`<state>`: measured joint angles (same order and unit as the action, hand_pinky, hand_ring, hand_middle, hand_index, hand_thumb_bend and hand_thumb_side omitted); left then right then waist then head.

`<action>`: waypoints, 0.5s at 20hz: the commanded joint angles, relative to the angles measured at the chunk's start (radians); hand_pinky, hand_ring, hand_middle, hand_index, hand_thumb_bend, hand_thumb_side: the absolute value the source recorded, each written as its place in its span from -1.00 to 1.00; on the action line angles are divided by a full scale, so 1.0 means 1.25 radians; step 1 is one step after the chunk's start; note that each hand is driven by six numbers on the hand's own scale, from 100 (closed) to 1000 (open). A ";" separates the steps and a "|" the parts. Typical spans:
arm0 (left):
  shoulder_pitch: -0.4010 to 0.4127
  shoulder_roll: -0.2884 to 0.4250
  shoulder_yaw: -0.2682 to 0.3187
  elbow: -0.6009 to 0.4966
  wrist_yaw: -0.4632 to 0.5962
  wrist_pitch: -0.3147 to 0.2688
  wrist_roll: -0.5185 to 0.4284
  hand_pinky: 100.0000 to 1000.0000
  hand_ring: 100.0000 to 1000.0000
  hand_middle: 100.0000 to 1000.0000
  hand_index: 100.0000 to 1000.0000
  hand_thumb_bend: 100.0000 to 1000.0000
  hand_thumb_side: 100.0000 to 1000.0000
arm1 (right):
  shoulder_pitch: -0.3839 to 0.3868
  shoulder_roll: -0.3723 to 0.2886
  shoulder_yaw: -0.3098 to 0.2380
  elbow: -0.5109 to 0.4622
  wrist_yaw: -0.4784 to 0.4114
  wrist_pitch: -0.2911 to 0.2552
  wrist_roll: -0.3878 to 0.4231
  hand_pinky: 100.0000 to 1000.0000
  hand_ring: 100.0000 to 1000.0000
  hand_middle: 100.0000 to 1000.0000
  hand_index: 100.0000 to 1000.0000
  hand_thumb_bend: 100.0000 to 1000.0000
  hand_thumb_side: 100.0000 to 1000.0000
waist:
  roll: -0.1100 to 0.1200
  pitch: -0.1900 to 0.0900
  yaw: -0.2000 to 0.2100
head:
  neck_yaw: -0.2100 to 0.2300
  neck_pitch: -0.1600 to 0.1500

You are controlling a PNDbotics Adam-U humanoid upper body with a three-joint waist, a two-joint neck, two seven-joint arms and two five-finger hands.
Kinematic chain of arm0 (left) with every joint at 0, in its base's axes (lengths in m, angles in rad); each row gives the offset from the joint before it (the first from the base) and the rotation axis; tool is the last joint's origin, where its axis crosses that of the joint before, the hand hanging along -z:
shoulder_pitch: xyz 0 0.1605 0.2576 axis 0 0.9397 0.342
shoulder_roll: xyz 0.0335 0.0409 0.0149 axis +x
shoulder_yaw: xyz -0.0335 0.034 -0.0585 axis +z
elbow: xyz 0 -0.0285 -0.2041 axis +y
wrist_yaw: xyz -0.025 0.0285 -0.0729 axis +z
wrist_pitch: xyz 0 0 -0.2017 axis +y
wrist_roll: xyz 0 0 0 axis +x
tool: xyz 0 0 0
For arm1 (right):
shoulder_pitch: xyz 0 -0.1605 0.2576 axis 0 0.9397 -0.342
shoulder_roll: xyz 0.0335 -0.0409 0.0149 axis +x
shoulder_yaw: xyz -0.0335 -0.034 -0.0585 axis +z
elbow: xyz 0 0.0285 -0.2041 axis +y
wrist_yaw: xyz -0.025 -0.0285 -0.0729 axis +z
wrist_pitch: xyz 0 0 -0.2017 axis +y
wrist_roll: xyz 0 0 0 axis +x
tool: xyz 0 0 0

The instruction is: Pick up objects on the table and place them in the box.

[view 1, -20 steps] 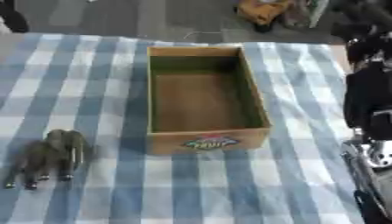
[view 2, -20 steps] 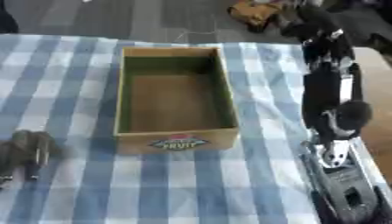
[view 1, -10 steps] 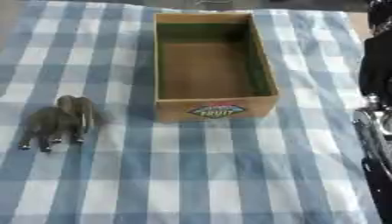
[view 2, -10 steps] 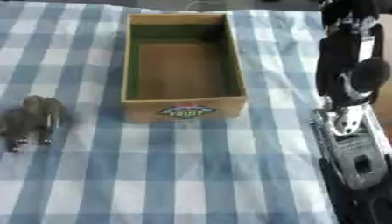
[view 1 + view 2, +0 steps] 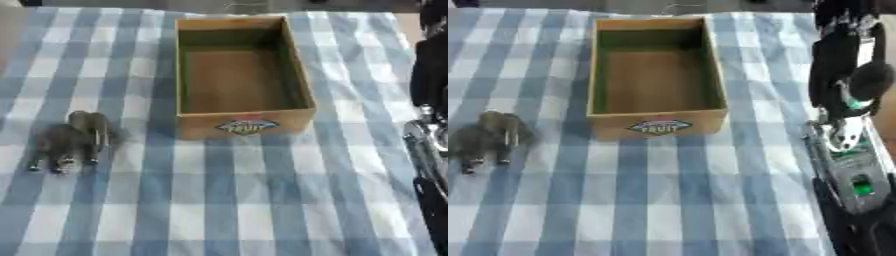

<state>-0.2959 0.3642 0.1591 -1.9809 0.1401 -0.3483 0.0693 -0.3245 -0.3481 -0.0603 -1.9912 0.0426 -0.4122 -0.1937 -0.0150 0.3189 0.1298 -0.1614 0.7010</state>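
A grey toy elephant (image 5: 72,140) stands on the checked cloth at the left, with nothing touching it. The cardboard box (image 5: 247,121) with green inner walls and a fruit label on its front sits in the upper middle, and I see nothing inside it. My right arm (image 5: 846,150) runs up the right edge, black and silver. Its hand (image 5: 843,22) shows at the top right corner, to the right of the box and apart from it. My left hand appears in neither view.
A blue and white checked cloth (image 5: 236,200) covers the table. The cloth's far edge lies just behind the box. My right arm takes up the strip along the table's right side.
The whole picture has shifted, so the camera has tilted down: box and elephant sit higher in the views. The elephant and box keep their places relative to each other.
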 commanded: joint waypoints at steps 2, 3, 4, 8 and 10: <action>-0.012 0.095 0.003 -0.015 -0.047 0.030 -0.018 0.37 0.39 0.37 0.70 -0.75 -1.00 | 0.003 -0.026 -0.002 -0.007 0.006 0.004 0.005 0.77 0.87 0.18 0.72 0.89 0.89 | 0.014 -0.030 0.006 | -0.007 0.026; -0.016 0.113 0.002 -0.015 -0.058 0.041 -0.028 0.37 0.39 0.37 0.70 -0.68 -1.00 | 0.005 -0.026 -0.002 -0.007 0.006 0.005 0.006 0.77 0.87 0.18 0.72 0.89 0.88 | 0.016 -0.034 0.007 | -0.007 0.032; -0.021 0.132 0.000 -0.014 -0.070 0.052 -0.039 0.37 0.40 0.38 0.70 -0.64 -1.00 | 0.006 -0.025 -0.002 -0.007 0.006 0.007 0.007 0.77 0.87 0.18 0.72 0.89 0.87 | 0.019 -0.038 0.008 | -0.005 0.040; -0.044 0.208 -0.006 -0.003 -0.116 0.098 -0.058 0.38 0.40 0.38 0.70 -0.55 -1.00 | 0.009 -0.022 0.000 -0.007 0.004 0.010 0.012 0.77 0.87 0.18 0.72 0.89 0.87 | 0.022 -0.047 0.009 | 0.006 0.054; -0.048 0.247 -0.010 -0.004 -0.140 0.118 -0.042 0.39 0.43 0.41 0.71 -0.35 -1.00 | 0.008 -0.020 0.001 -0.007 0.003 0.010 0.014 0.77 0.87 0.18 0.72 0.89 0.87 | 0.021 -0.048 0.006 | 0.012 0.055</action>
<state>-0.3418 0.6115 0.1441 -1.9756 -0.0155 -0.2167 0.0091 -0.3072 -0.3561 -0.0590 -1.9912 0.0431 -0.3993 -0.1798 0.0101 0.2781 0.1367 -0.1529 0.7559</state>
